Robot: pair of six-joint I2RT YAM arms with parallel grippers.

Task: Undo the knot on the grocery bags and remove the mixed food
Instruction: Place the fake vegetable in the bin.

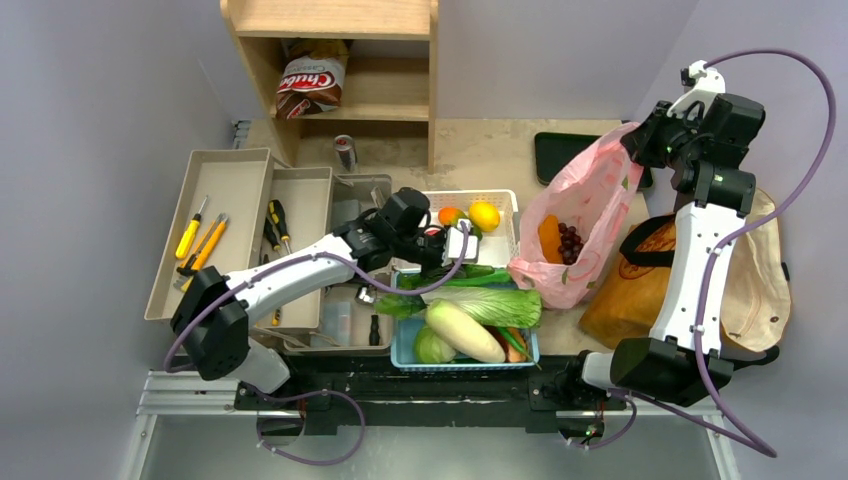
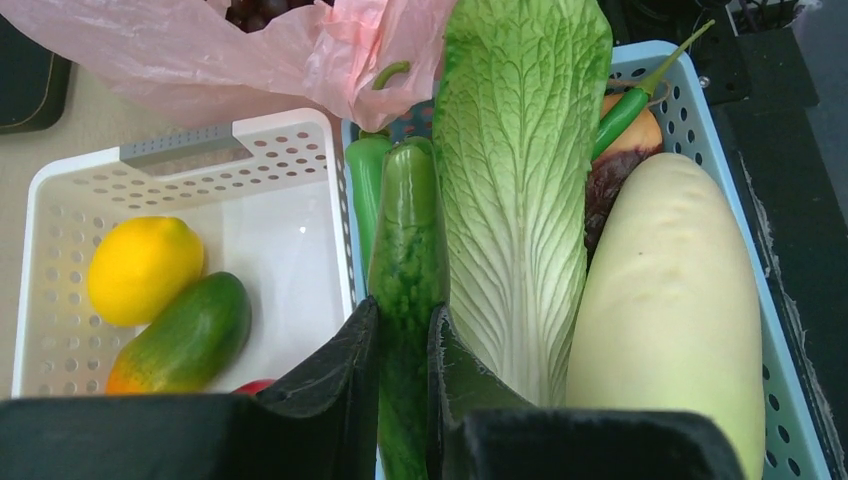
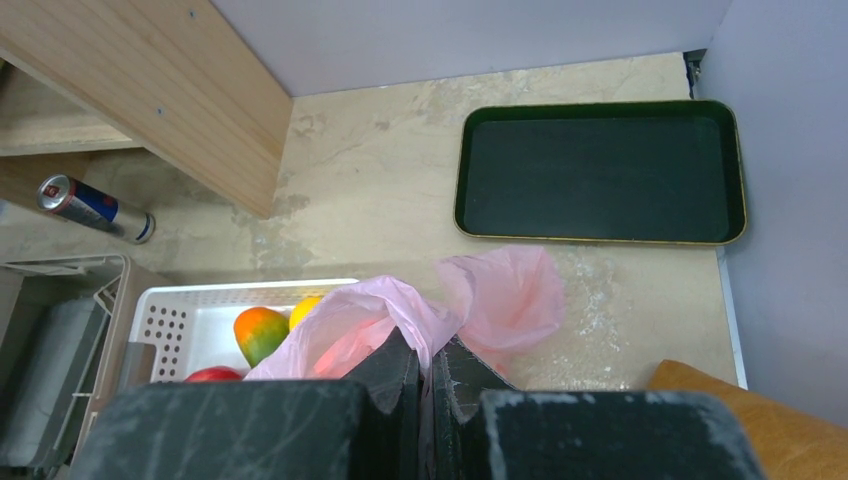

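Note:
My left gripper (image 2: 402,335) is shut on a long green cucumber (image 2: 405,270), which lies along the back rim of the blue basket (image 2: 790,350) beside napa cabbage (image 2: 515,180) and a white daikon (image 2: 670,310). The thin pink bag (image 1: 580,215) stands with its mouth open, and dark grapes (image 1: 570,242) and an orange piece (image 1: 550,238) show inside. My right gripper (image 3: 428,365) is shut on the bag's upper edge, holding it up. The knot is out of view. The brown paper bag (image 1: 630,290) lies under the right arm.
A white basket (image 2: 180,150) holds a lemon (image 2: 143,268) and a mango (image 2: 185,335). A dark tray (image 3: 600,170) sits at the back right, with a can (image 3: 95,208) by the wooden shelf (image 3: 150,90). Grey tool trays (image 1: 215,215) stand at the left, a beige tote (image 1: 760,270) at the right.

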